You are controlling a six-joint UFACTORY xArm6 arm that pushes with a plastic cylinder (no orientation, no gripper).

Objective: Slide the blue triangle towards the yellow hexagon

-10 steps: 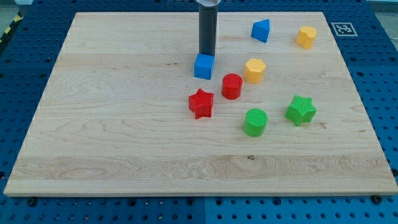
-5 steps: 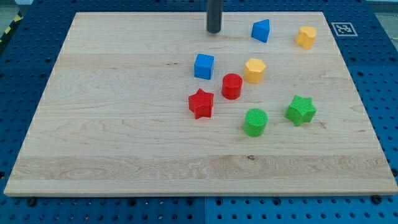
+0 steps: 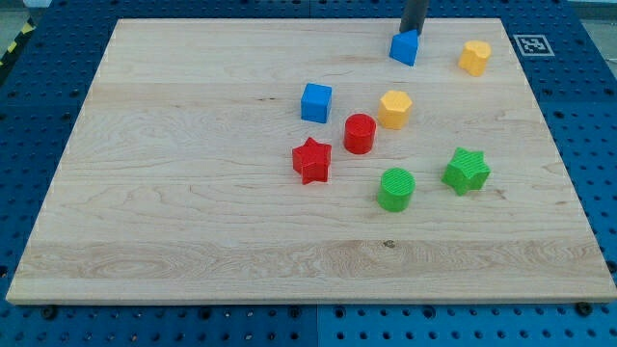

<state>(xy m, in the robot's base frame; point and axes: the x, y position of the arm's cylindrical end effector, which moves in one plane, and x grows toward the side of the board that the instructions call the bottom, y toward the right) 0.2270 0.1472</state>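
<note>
The blue triangle (image 3: 405, 47) lies near the view's top, right of centre. My tip (image 3: 413, 33) stands just behind it, at its top edge, touching or nearly touching it. The yellow hexagon (image 3: 394, 109) lies below the triangle, towards the board's middle. A second yellow block (image 3: 474, 57) lies to the triangle's right.
A blue cube (image 3: 315, 102) lies left of the yellow hexagon, a red cylinder (image 3: 360, 133) just below-left of it. A red star (image 3: 311, 160), a green cylinder (image 3: 395, 189) and a green star (image 3: 467, 171) lie lower. The wooden board's top edge (image 3: 241, 20) is close behind the tip.
My tip has left the blue cube, moving up and then right along the board's top to stand behind the blue triangle. No block has visibly moved.
</note>
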